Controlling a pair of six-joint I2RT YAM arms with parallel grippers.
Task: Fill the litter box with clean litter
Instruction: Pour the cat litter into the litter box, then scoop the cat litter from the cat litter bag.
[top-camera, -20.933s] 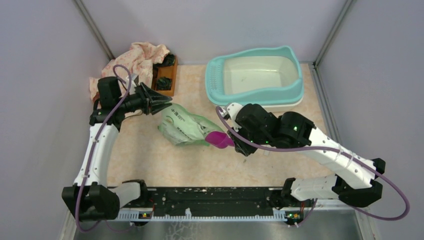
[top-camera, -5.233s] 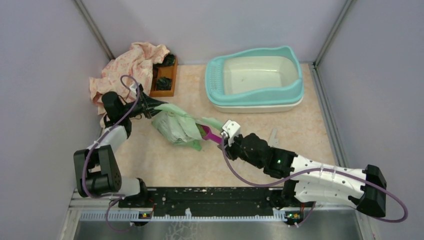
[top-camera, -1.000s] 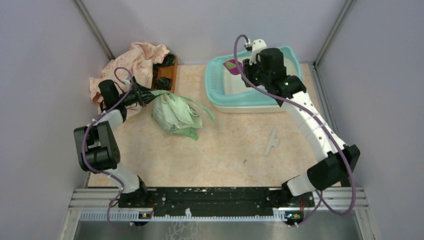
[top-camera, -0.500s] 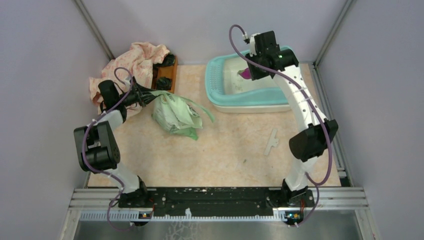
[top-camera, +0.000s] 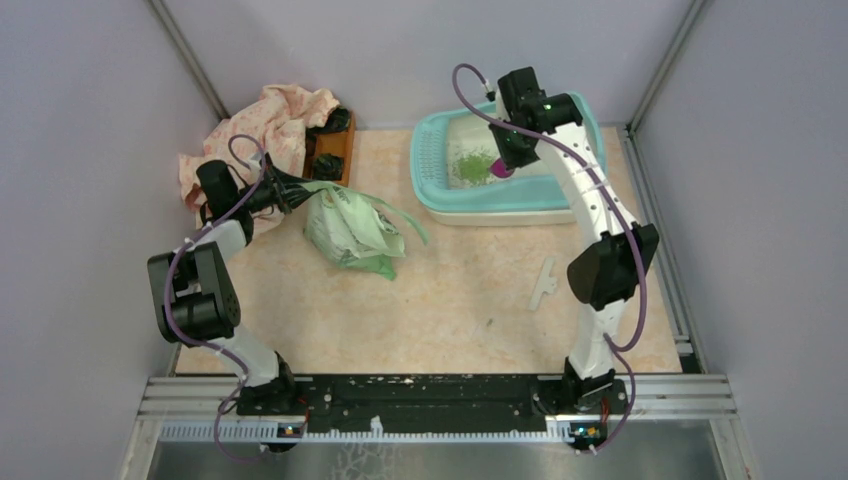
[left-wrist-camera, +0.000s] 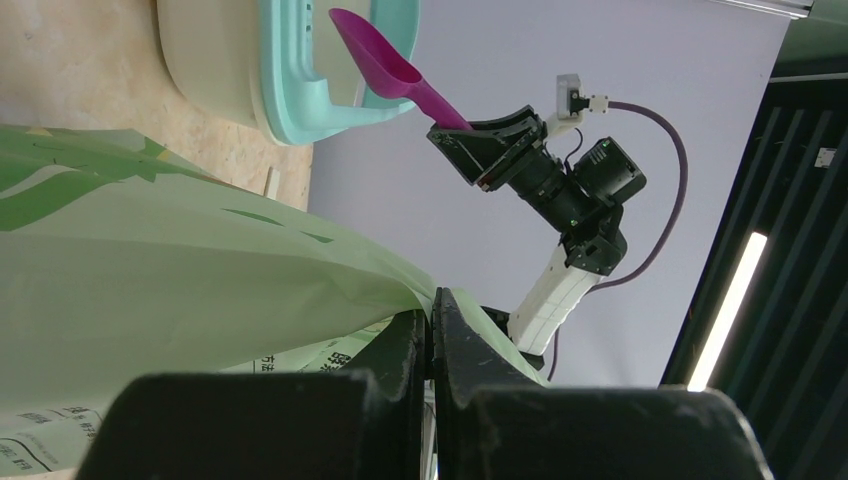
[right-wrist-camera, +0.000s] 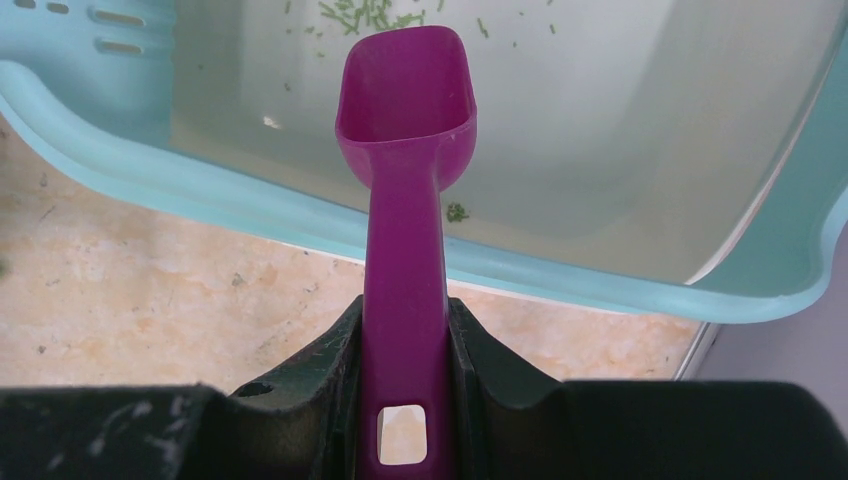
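Nearest, on the table (top-camera: 450, 310), a white piece (top-camera: 545, 283) lies alone, no part of the job. Further back on the left, the left gripper (left-wrist-camera: 432, 330) is pressed together on a fold of the bag (top-camera: 350, 228), pinching its lip. I judge this props the mouth up and open so the scoop can go in. Farthest, the right arm reaches over the litter box (top-camera: 430, 190). The right gripper (right-wrist-camera: 405, 340) pinches the scoop (right-wrist-camera: 405, 120) by its handle, with the bowl tipped down over the basin and empty, a pose for pouring. The litter (top-camera: 470, 165) lies as 1 thin green patch on the basin floor, with loose grains around it. Most of the floor is bare, so filling looks barely begun.
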